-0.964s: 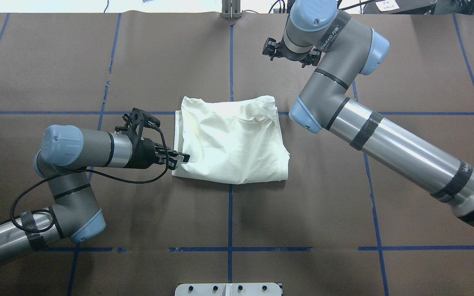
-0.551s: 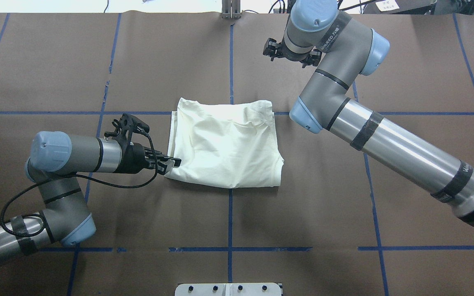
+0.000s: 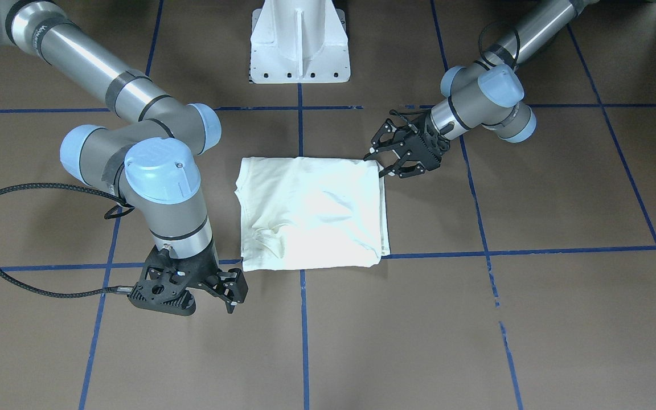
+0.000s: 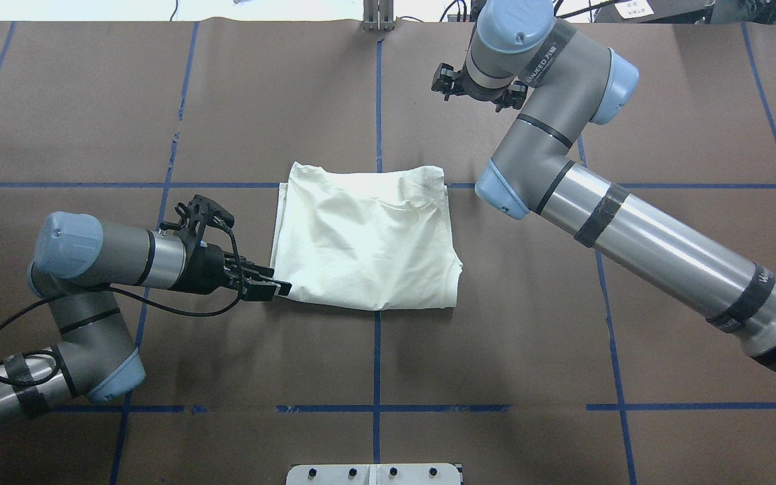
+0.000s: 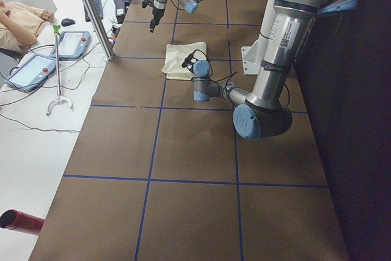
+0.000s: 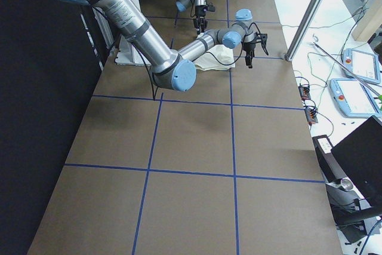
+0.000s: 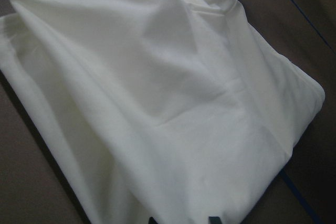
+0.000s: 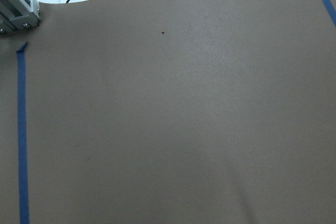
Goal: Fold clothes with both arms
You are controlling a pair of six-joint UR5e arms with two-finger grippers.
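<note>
The clothes, one cream shirt [image 4: 368, 242] [image 3: 311, 210], lie folded into a rough rectangle at the table's middle, plain side up, with no print showing. My left gripper [image 4: 279, 289] [image 3: 377, 164] lies low at the shirt's near-left corner. Its fingers are spread open, with the corner's edge between them. In the left wrist view the fabric [image 7: 157, 103] fills the frame. My right gripper [image 3: 236, 299] hangs over bare table beyond the shirt's far-right corner, pointing down. It looks open and holds nothing. The right wrist view holds mostly brown table cover.
Brown paper with blue tape lines [image 4: 376, 350] covers the table. The white pedestal [image 3: 298, 45] stands at the robot's side. A metal post [image 5: 91, 10], tablets and a seated person [image 5: 21, 22] are off the far edge.
The left arm dragged the shirt leftward and slightly toward the robot, flattening it. Its gripper then began to open while the shirt stayed. The right arm hardly moved.
</note>
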